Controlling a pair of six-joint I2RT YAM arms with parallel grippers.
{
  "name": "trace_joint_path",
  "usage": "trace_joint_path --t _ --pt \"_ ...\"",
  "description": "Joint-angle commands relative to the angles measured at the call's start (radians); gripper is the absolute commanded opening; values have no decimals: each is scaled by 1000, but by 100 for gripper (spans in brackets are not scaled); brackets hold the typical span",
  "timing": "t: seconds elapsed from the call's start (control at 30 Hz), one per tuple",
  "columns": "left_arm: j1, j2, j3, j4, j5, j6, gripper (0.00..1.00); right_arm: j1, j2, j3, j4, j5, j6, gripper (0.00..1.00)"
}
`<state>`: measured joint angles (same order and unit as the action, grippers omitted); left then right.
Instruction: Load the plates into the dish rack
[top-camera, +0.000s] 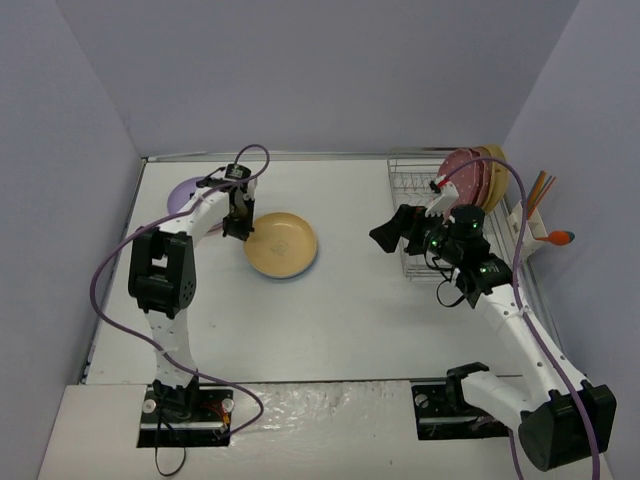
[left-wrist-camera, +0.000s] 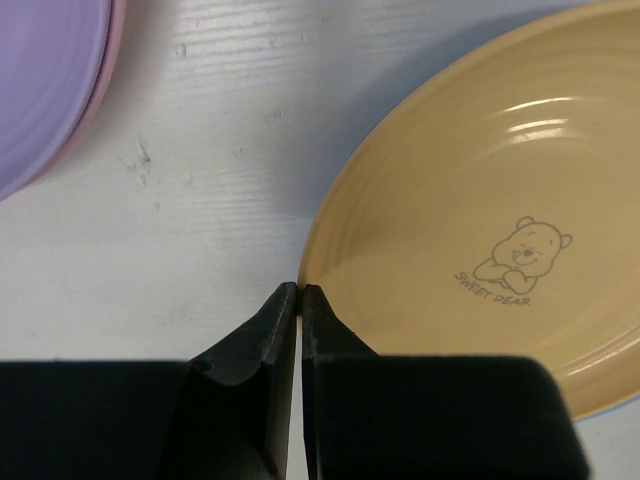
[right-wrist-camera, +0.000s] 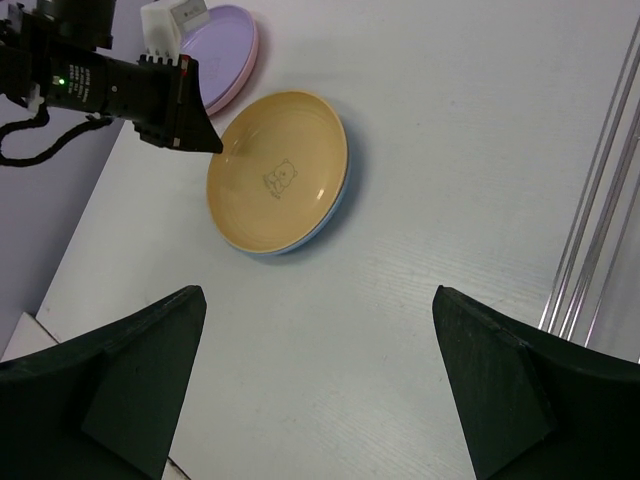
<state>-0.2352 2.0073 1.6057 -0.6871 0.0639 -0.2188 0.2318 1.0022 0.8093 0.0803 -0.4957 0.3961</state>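
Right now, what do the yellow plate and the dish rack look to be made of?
Yellow plate: glazed ceramic or hard melamine, I cannot tell which. It has a glossy finish, with bright streak reflections on a smooth, ringed surface. Dish rack: thin metal wire, silvery, probably chromed or steel, with fine shiny rods.

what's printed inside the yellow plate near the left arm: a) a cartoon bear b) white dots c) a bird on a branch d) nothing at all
a: the left wrist view shows a cartoon bear with small lettering under it on the yellow plate.
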Motion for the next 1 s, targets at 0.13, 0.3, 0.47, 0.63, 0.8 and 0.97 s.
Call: trace_joint_path --t 0.13,0.3,0.47,0.63,0.8,0.97 --pt "7 -208 -78 23 73 -227 0 151 78 60 64 108 38 94" --pt "8 -287 -144 54 102 -348 0 253 165 69 121 195 171 93" --pt "10 -376 -211 116 173 -479 0 305 266 65 221 228 307 94" --pt "17 -462 -277 160 169 -561 0 343 358 67 285 248 395 94" --pt "33 -545 -345 186 166 -603 0 353 422 60 340 248 463 94" --pt "34 -610 -420 257 216 -653 0 356 469 72 382 236 494 94"
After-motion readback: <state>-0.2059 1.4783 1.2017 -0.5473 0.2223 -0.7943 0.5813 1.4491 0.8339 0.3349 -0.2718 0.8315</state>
